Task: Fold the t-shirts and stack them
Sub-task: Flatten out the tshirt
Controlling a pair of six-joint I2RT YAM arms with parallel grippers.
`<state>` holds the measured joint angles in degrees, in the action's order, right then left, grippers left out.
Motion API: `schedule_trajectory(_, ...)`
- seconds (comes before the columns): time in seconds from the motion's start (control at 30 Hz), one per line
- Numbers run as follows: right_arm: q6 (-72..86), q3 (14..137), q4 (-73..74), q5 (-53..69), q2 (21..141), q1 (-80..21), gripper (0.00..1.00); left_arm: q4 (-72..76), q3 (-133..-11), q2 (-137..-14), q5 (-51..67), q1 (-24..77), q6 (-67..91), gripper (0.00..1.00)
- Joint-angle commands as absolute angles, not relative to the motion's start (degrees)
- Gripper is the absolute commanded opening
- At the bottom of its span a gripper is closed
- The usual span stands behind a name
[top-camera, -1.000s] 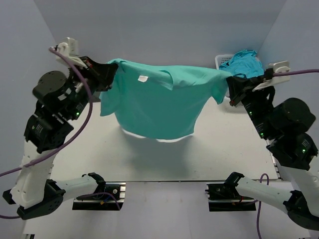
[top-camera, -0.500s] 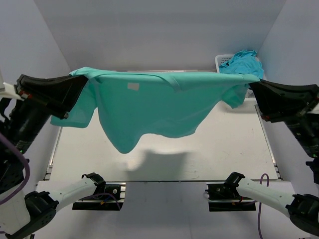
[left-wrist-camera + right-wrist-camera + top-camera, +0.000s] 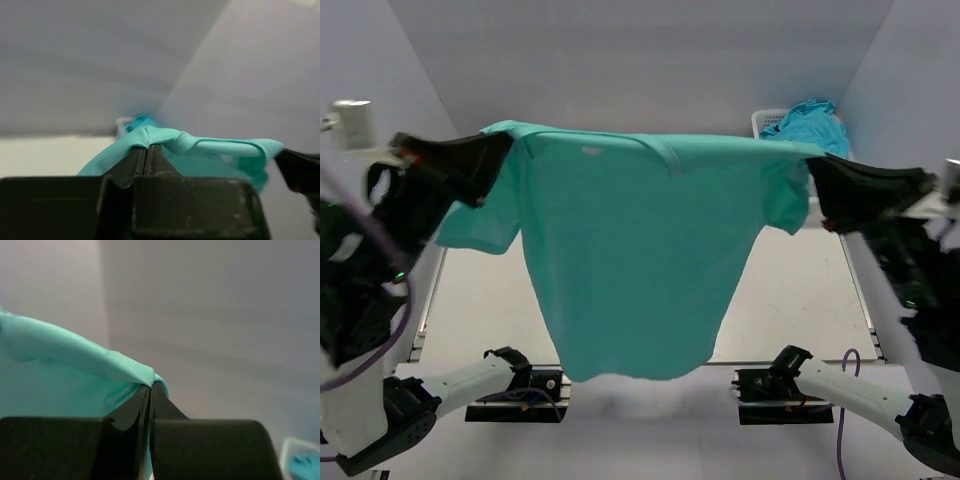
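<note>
Hanging in mid-air between your two arms, the teal-green t-shirt [image 3: 630, 270] is spread wide by its shoulders, well above the table [image 3: 800, 300]. Your left gripper [image 3: 505, 150] has its jaws pressed tight on one shoulder, with a fold of cloth pinched and bulging at the tips. Your right gripper [image 3: 812, 170] is clamped the same way on the other shoulder, a small peak of fabric standing above the closed fingers.

A second ago the shirt sagged in a bunched curve between lower arms, and its hem hung above the table. Half a second ago the hem was rippling and curled up on one side. Now the body drops flat and long, the top edge is pulled nearly straight, and the hem reaches the near edge of the table in the overhead view (you cannot tell from there whether it clears the surface).

The cloth is matte and soft. The right wrist view shows a fine pitted knit. Its short sleeves [image 3: 480, 220] droop loose at either side, the hem is gently rounded, and a small pale label [image 3: 591, 151] sits by the neckline [image 3: 655, 155].

At the far right corner stands the white lattice basket [image 3: 765, 122] of hard plastic. A turquoise-blue shirt [image 3: 810, 118] is heaped crumpled over its rim, just behind your right gripper.
</note>
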<state>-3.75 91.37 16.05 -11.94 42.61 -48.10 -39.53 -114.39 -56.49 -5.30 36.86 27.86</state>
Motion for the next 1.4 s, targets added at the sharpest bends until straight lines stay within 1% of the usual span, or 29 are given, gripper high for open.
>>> schedule_trajectory(0.0,-6.15,83.42,5.58,-30.65,47.36,-47.9,0.0,-42.63,-106.37,-63.71,-22.82,36.39,30.75,0.0)
schedule_trajectory(0.07,-6.5,76.15,3.0,-38.7,50.78,-47.9,0.0,-42.63,-100.06,-68.89,-29.68,36.39,33.48,0.0)
schedule_trajectory(0.1,-6.24,73.5,0.64,-40.15,53.5,-47.73,0.0,-42.63,-98.54,-71.17,-31.62,36.39,34.44,0.0)
schedule_trajectory(0.17,-4.49,71.2,-2.01,-46.01,58.52,-47.29,0.0,-42.63,-96.69,-79.4,-34.7,35.86,36.37,0.0)
schedule_trajectory(0.27,-0.64,68.56,-2.64,-47.28,68.62,-43.0,0.0,-43.24,-96.68,-88.21,-34.2,33.67,39.02,0.0)
schedule_trajectory(0.3,-0.44,68.55,-2.55,-45.28,74.39,-41.93,0.0,-43.24,-96.68,-93.29,-32.97,31.4,39.02,0.0)
schedule_trajectory(0.37,4.37,69.34,-2.2,-43.34,78.47,-36.85,0.0,-41.24,-96.68,-97.97,-29.28,28.49,40.16,0.0)
schedule_trajectory(0.4,5.09,71.09,-1.59,-38.46,82.75,-35.61,0.0,-40.18,-96.68,-100.17,-27.79,25.87,40.17,0.0)
schedule_trajectory(0.43,5.88,71.89,-0.19,-37.36,87.23,-34.64,0.0,-38.51,-96.07,-104.46,-25.86,24.88,40.17,0.0)
schedule_trajectory(0.5,6.5,75.31,2.0,-34.64,94.26,-31.38,0.0,-33.68,-97.46,-108.96,-23.57,22.69,37.45,0.0)
schedule_trajectory(0.53,6.59,79.93,2.37,-33.5,98.92,-30.16,0.0,-31.84,-98.51,-111.25,-21.73,22.68,35.96,0.0)
schedule_trajectory(0.57,6.77,81.55,3.42,-31.49,103.49,-28.93,0.0,-29.03,-101.57,-115.97,-20.93,21.98,33.42,0.03)
schedule_trajectory(0.6,6.94,83.22,4.47,-30.51,105.88,-28.05,0.0,-29.0,-103.69,-118.63,-19.87,21.28,32.88,0.16)
schedule_trajectory(0.63,6.86,89.67,5.27,-28.5,113.3,-26.99,0.0,-29.0,-109.89,-121.35,-18.65,20.75,32.26,0.31)
schedule_trajectory(0.67,7.03,92.17,7.62,-28.22,115.73,-25.85,0.03,-29.7,-113.17,-124.16,-18.02,20.22,32.26,0.51)
schedule_trajectory(0.7,7.81,94.2,8.69,-29.0,118.1,-24.8,0.2,-31.27,-116.51,-129.58,-17.41,19.17,31.12,0.99)
schedule_trajectory(0.73,8.0,102.66,9.57,-29.7,124.91,-24.35,0.37,-31.81,-122.89,-131.9,-17.4,18.64,30.5,1.0)
schedule_trajectory(0.77,8.09,105.88,14.19,-29.1,127.07,-23.04,0.8,-31.82,-125.66,-134.01,-18.1,18.11,29.37,1.0)
schedule_trajectory(0.8,8.0,112.52,16.07,-28.4,129.09,-22.85,0.9,-31.82,-127.95,-137.25,-18.71,17.58,28.49,1.0)
schedule_trajectory(0.83,8.17,118.94,17.82,-27.34,133.81,-22.5,0.9,-31.82,-131.45,-138.24,-18.72,16.71,27.87,1.0)
schedule_trajectory(0.87,8.35,123.09,22.71,-27.25,134.9,-22.24,0.9,-31.82,-133.14,-138.95,-19.33,16.7,27.86,1.0)
schedule_trajectory(0.93,7.65,123.06,23.56,-26.11,133.7,-22.24,0.9,-30.86,-133.6,-137.56,-18.63,16.0,26.02,1.0)
schedule_trajectory(1.03,5.98,113.93,20.05,-21.81,127.02,-23.11,0.9,-26.82,-126.14,-132.21,-17.5,15.47,24.7,1.0)
schedule_trajectory(1.07,5.89,105.29,19.17,-16.32,120.82,-22.85,0.9,-26.81,-124.3,-128.36,-17.49,15.47,24.7,1.0)
schedule_trajectory(1.13,6.5,97.09,15.74,-12.41,116.83,-22.94,0.9,-26.81,-119.81,-124.91,-15.83,15.47,24.7,1.0)
schedule_trajectory(1.17,6.5,92.07,14.86,-7.78,111.41,-23.2,0.9,-26.81,-118.75,-123.59,-13.91,15.47,24.7,1.0)
schedule_trajectory(1.27,6.06,82.21,11.34,-1.24,105.85,-24.08,0.9,-31.63,-115.32,-118.75,-8.1,16.96,25.31,1.0)
schedule_trajectory(1.33,5.98,79.02,9.85,-0.79,105.12,-25.48,0.9,-33.39,-108.75,-114.71,-2.59,17.75,26.79,1.0)
schedule_trajectory(1.37,5.63,78.49,9.84,2.25,105.47,-25.84,0.9,-32.88,-101.59,-113.22,0.76,17.75,26.81,1.0)
